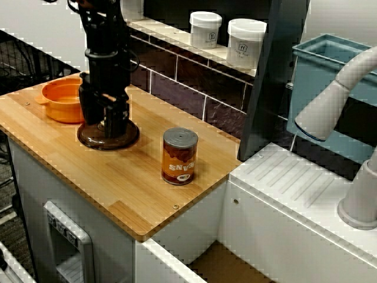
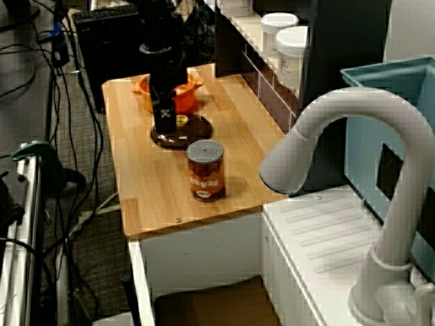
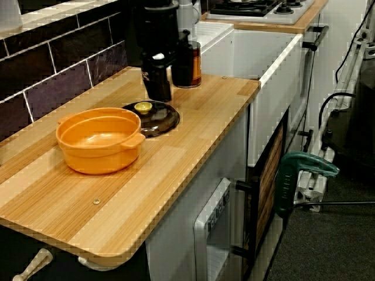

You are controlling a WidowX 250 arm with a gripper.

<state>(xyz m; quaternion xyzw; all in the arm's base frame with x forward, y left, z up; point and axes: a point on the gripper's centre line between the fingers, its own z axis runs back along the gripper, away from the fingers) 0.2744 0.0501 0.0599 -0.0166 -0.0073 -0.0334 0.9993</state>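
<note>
The black tool at the end of the robot arm points straight down at a dark brown round glass lid. The lid lies flat on the light wooden surface, well clear of the back wall of dark tiles. The tool's tips are right down at the lid, touching it or nearly so. In the view from the pot end, the lid's small yellow knob shows just beside the tool, not between its tips. The tips look like one dark block, but they are apart.

A round orange pot with little handles sits open just beside the lid, at the end of the surface away from the sink. On the other side of the lid stands a tin can with a grey top and a brown label. It is upright and a little apart from the lid. Past the can is a big white tap. Two white tubs with lids stand on a shelf above the tiles.
</note>
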